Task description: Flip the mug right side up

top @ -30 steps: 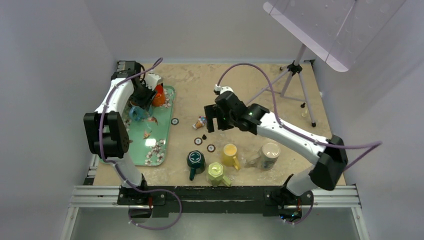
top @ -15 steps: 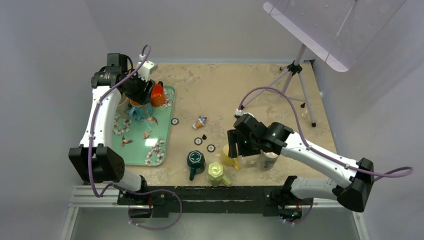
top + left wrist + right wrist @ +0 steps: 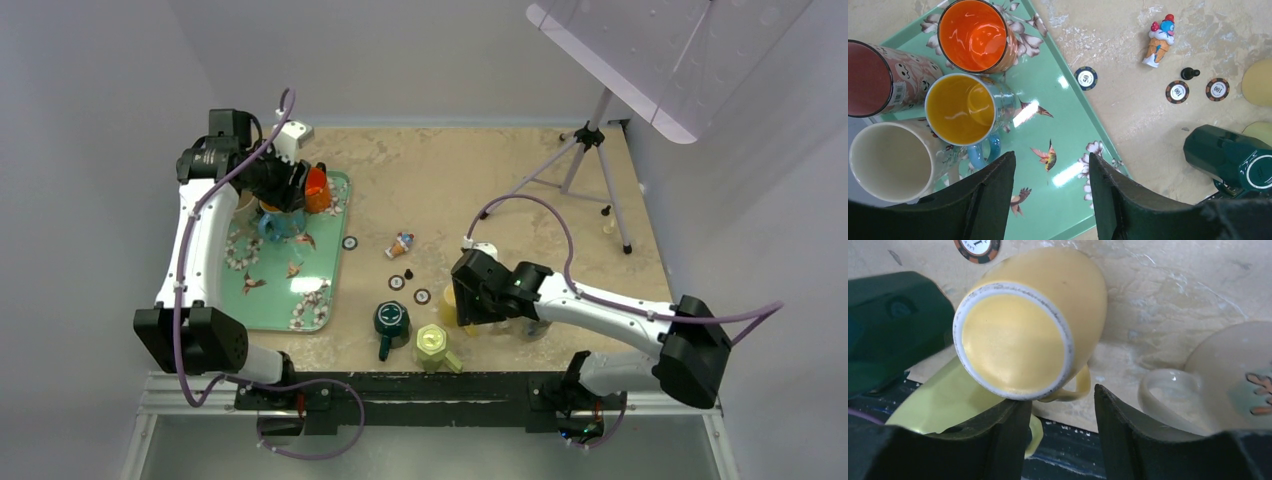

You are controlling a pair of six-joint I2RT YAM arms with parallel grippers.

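A yellow mug (image 3: 1033, 330) stands upside down near the table's front edge, its flat base facing the right wrist camera; from above only a sliver of the yellow mug (image 3: 449, 303) shows beside the arm. My right gripper (image 3: 1060, 402) hangs low over it, open, with the mug's handle (image 3: 1079, 386) in the gap between the jaws. The left finger (image 3: 1008, 425) lies against the base rim. My left gripper (image 3: 1052, 160) is open with nothing between its fingers, above the green tray (image 3: 1073, 200).
A dark green mug (image 3: 391, 320), a light green mug (image 3: 432, 345) and a cream patterned mug (image 3: 1233, 375) crowd round the yellow one. Several upright mugs, one of them orange (image 3: 975, 35), stand on the tray. Poker chips (image 3: 1086, 78), a toy ice cream (image 3: 401, 243) and a tripod (image 3: 590, 150) are nearby.
My right arm swung from mid-table down to the yellow mug at the front edge, its jaws narrowing. My left arm rose over the tray's back end and opened a little.
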